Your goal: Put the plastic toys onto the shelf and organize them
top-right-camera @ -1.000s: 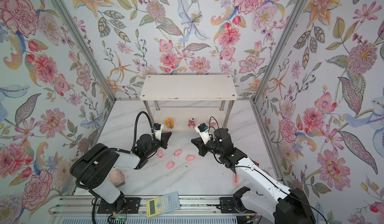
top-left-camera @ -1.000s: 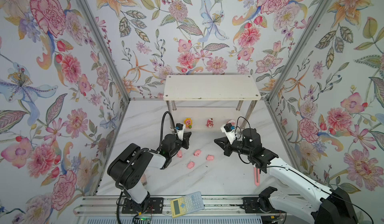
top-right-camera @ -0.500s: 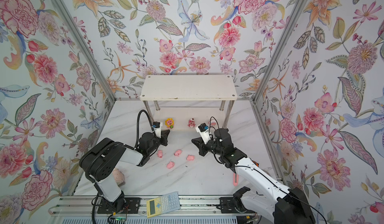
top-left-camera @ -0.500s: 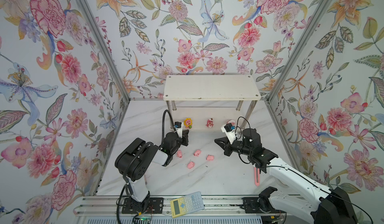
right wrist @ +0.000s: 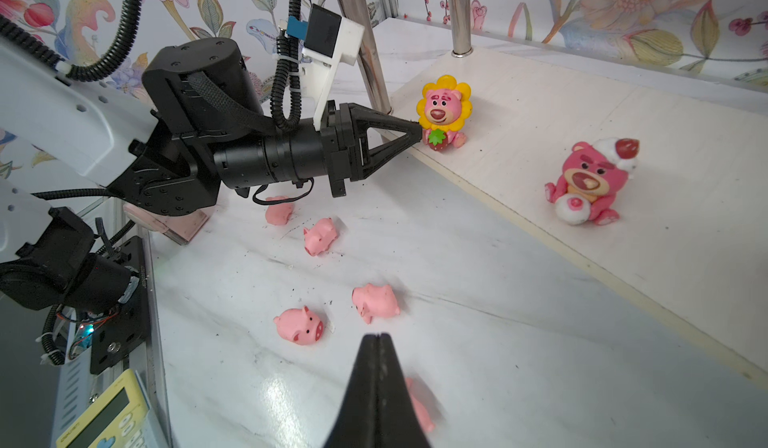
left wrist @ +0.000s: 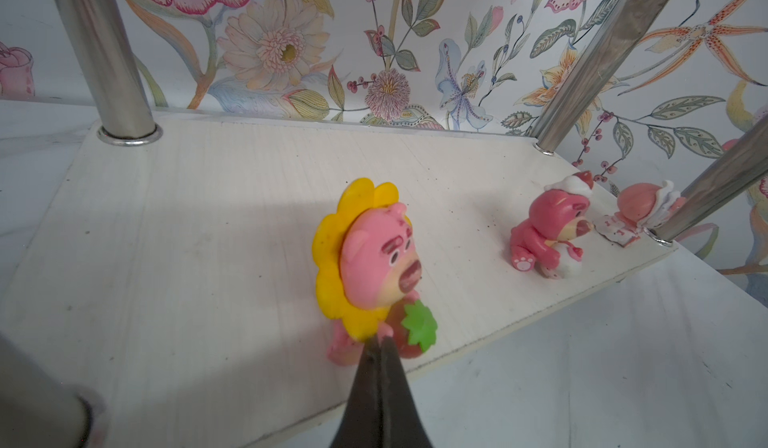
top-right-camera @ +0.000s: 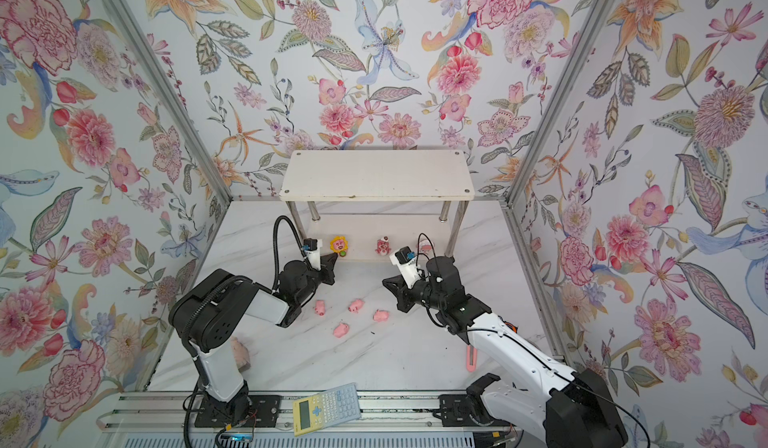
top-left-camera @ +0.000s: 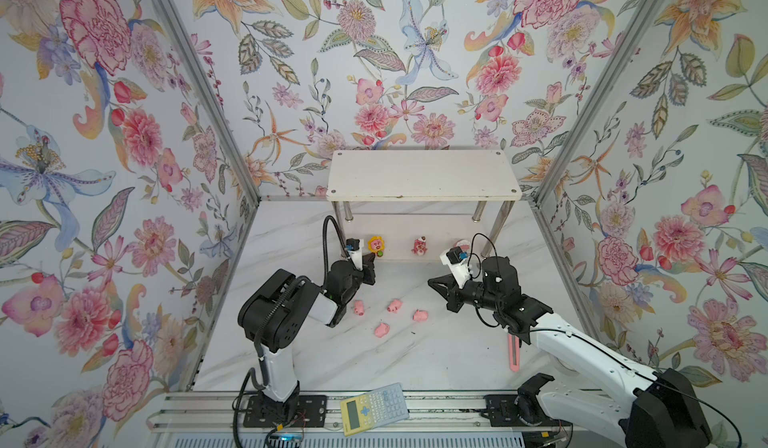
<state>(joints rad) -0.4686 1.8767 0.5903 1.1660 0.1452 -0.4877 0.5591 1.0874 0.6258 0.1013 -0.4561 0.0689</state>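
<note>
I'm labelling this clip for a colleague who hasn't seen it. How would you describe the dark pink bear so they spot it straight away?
Find the white shelf against the back wall; three toys line its lower tier. The bear is the middle one, between the yellow-maned toy and the round pink-and-white toy. Only it is dark pink-red, with a white, red-tipped cap.
</note>
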